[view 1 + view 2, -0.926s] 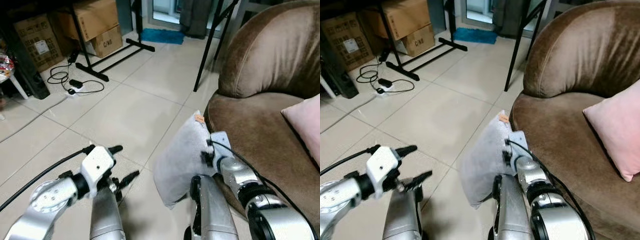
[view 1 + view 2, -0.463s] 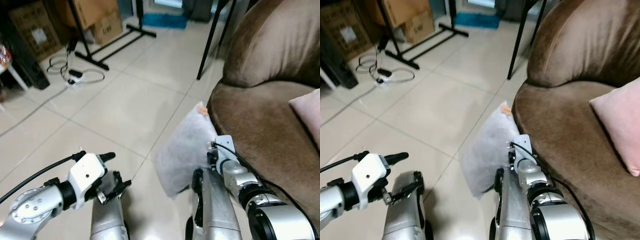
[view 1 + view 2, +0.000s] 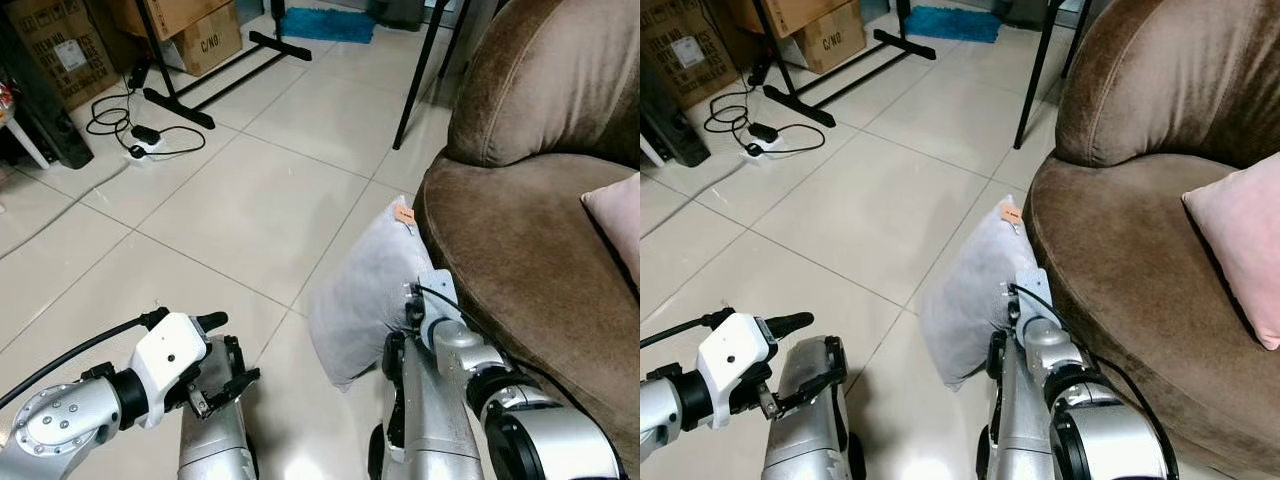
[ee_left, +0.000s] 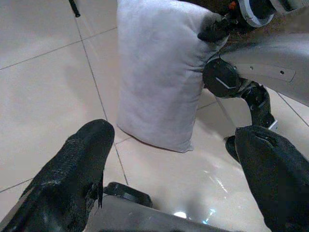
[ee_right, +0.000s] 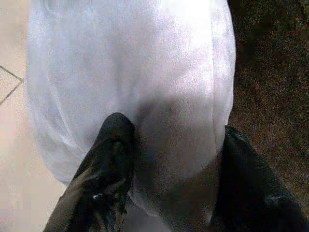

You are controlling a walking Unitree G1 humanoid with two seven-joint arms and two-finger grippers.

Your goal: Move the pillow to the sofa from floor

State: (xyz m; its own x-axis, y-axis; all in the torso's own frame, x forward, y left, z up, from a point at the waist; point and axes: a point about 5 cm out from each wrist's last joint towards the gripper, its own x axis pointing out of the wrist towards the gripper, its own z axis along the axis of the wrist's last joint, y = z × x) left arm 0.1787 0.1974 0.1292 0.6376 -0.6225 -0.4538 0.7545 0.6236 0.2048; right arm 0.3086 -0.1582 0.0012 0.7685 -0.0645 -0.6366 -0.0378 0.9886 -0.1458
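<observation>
A grey-white pillow (image 3: pixel 365 290) with a small orange tag stands on its edge on the tiled floor and leans against the front of the brown sofa (image 3: pixel 520 230). My right gripper (image 3: pixel 412 306) is at the pillow's sofa-side edge. In the right wrist view its two fingers (image 5: pixel 108 159) pinch the pillow (image 5: pixel 145 72) from both sides, and the fabric is creased between them. My left gripper (image 3: pixel 228 350) hovers low over the floor to the pillow's left, open with nothing in it. The left wrist view shows the pillow (image 4: pixel 159 77) beyond that gripper's spread fingers (image 4: pixel 72 169).
A pink cushion (image 3: pixel 615 215) lies on the sofa seat at the right. Cardboard boxes (image 3: pixel 190 30), a black stand's legs (image 3: pixel 215 95), a cable with a power strip (image 3: pixel 140 135) and a blue mat (image 3: pixel 325 22) are at the back left. A black pole (image 3: pixel 420 75) stands beside the sofa.
The camera has shifted and tilted. My left gripper sits lower and nearer my body. The right gripper stays on the pillow, which still leans on the sofa front.
</observation>
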